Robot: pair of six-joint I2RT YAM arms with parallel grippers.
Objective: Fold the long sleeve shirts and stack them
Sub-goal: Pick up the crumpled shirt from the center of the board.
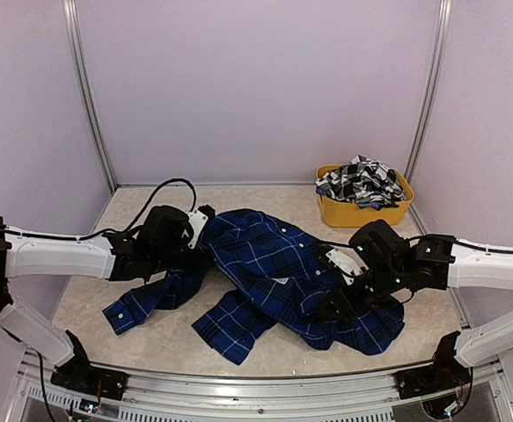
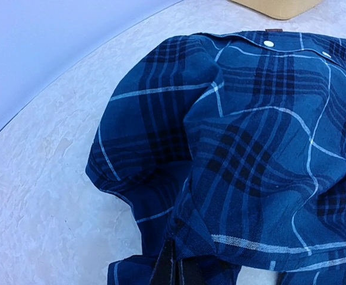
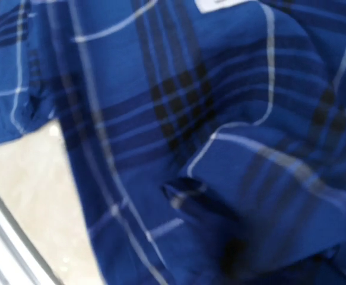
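Blue shirt (image 1: pixel 274 264) rumpled, right hand (image 1: pixel 337 305) half buried

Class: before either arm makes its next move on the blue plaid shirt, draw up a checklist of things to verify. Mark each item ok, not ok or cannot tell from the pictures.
1. Left gripper has cloth: ok. Its fingers look closed on a fold of the blue shirt.
2. Right gripper has cloth: cannot tell. Its wrist view is blurred.
3. Shirt flat enough to fold: not ok. It is bunched, with one sleeve trailing left.
4. Shirt wholly on the table: ok. Nothing hangs over the near edge.
5. Checked shirt out of the way: ok. It sits in the yellow tub.
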